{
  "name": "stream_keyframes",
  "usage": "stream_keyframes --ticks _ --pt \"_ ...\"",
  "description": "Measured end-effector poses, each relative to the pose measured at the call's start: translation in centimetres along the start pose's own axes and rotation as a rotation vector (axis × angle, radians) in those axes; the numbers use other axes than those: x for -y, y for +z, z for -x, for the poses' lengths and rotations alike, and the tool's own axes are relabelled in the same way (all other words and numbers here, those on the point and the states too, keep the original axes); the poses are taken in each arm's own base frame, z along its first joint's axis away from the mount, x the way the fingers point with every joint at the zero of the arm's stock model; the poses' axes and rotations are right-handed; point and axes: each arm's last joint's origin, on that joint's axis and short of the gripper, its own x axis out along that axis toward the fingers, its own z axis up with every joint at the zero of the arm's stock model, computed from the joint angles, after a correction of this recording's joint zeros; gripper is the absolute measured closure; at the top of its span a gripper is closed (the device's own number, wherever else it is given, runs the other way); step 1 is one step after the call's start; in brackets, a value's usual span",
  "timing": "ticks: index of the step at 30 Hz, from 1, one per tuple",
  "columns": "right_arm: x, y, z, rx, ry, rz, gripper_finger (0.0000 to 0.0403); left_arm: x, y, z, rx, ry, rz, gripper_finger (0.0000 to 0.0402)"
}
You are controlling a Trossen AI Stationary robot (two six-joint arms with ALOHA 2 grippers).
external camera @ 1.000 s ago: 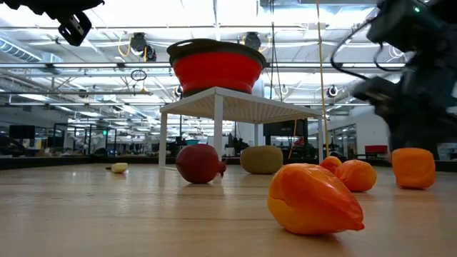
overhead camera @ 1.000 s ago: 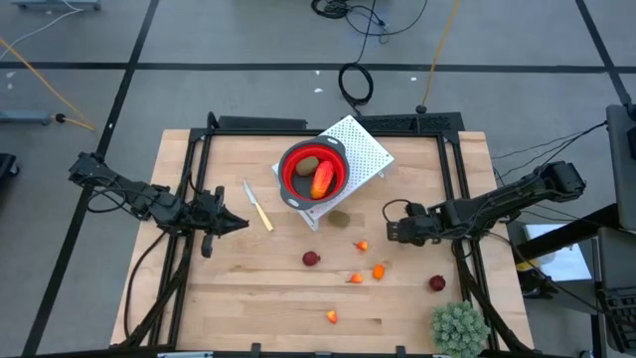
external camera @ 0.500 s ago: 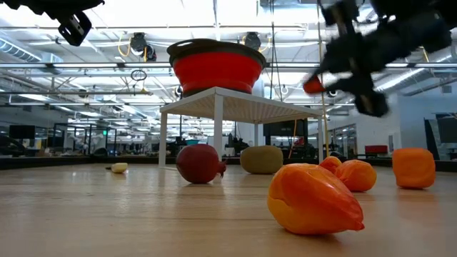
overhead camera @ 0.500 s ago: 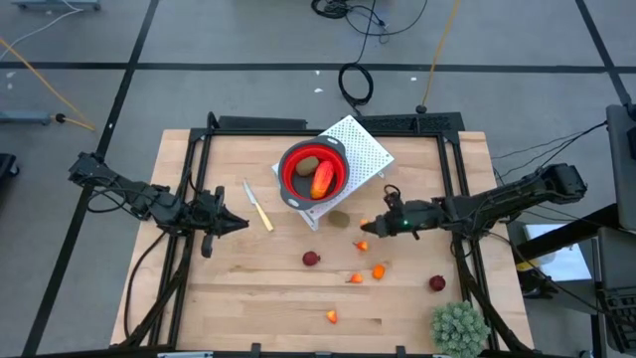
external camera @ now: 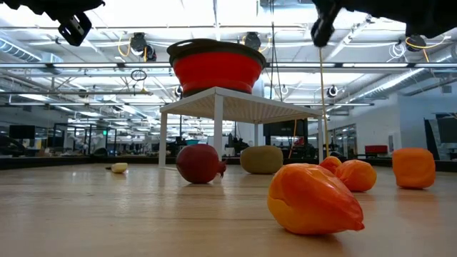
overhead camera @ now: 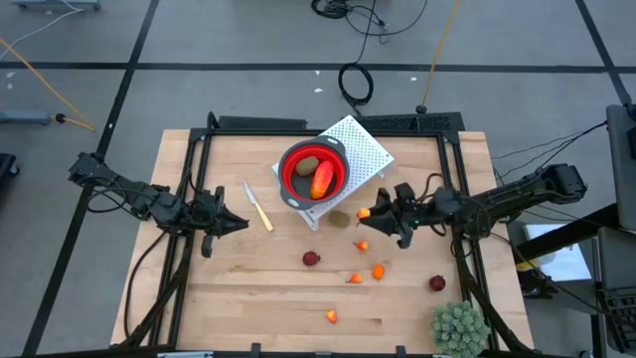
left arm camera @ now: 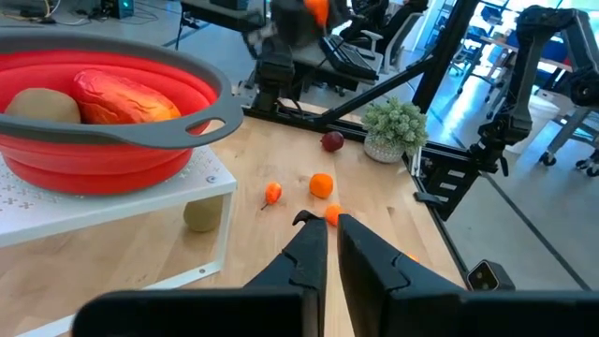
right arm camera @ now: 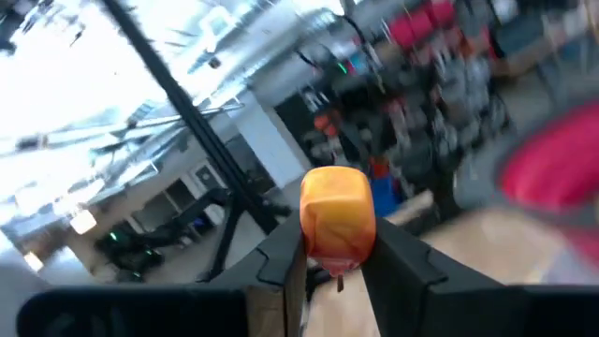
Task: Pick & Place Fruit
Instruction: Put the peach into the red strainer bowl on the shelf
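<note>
**Fruit piece clamped in right gripper, short of the bowl**

Fruit (overhead camera: 366,212) seen from above: small orange piece pinched in right gripper (overhead camera: 372,213), just beside the white stand (overhead camera: 366,149) carrying the red bowl (overhead camera: 312,169), near the bench's far edge. Two pieces already in the bowl. More fruit scattered toward the near edge; knife (overhead camera: 258,207) left of the bowl. Left gripper (overhead camera: 237,224) idle mid-left, fingers together.

Low view: large orange piece (external camera: 314,198) nearest, red ball (external camera: 198,163) and olive oval (external camera: 261,159) behind, in front of the stand.

Left wrist view: own fingers pressed together, pointing at small orange bits (left arm camera: 321,185).

Right wrist view: orange piece (right arm camera: 337,215) squeezed across its middle between both fingers. Likely light, hard, smooth plastic; rounded sides prone to slipping, so grip best kept across the widest part.
</note>
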Motion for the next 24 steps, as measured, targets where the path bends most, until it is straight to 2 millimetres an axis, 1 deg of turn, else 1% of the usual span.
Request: stream_keyframes --ticks 7,10,12,15,18,24 --pt "-0.6 0.8 0.1 0.095 0.036 0.465 0.0319 0.0 0.0 0.0 0.0 0.0 0.0 0.0394" --pt "-0.7 1.0 0.1 0.124 0.035 0.625 0.0319 0.0 0.0 0.0 0.0 0.0 0.0 0.04" --pt "-0.8 1.1 0.1 0.14 0.032 0.713 0.0319 0.0 0.0 0.0 0.0 0.0 0.0 0.0395" --pt "-0.9 1.2 0.1 0.16 0.028 0.813 0.0319 0.0 0.0 0.0 0.0 0.0 0.0 0.0384" --pt "-0.9 1.3 0.1 0.166 0.025 0.871 0.0319 0.0 0.0 0.0 0.0 0.001 0.0 0.0376" --pt "-0.9 1.3 0.1 0.17 0.024 0.875 0.0319 0.0 0.0 0.0 -0.001 0.0 0.0 0.038"
